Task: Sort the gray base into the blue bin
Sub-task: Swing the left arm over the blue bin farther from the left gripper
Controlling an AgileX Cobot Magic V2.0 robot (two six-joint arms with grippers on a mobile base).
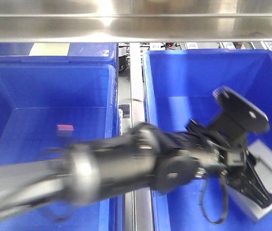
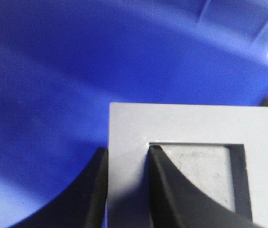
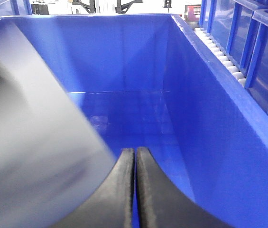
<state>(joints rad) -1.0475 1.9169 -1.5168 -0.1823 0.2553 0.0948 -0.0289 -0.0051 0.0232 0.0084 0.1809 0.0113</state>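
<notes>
The blue bin [image 1: 184, 82] at 3 o'clock holds the gray base [image 1: 265, 178] at its 5 o'clock corner. The left claw [image 2: 126, 187] pinches the base's wall. The right claw [image 3: 134, 190] is clenched, empty.

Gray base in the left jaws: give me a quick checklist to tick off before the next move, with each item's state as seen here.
1. Left gripper pinches one wall of the gray base, one jaw inside the recess: ok.
2. Base is over the right blue bin: ok.
3. Base lifted or resting on the floor: cannot tell.
4. Right gripper shut and empty: ok.
5. Bin floor ahead of the right gripper free: ok.
</notes>
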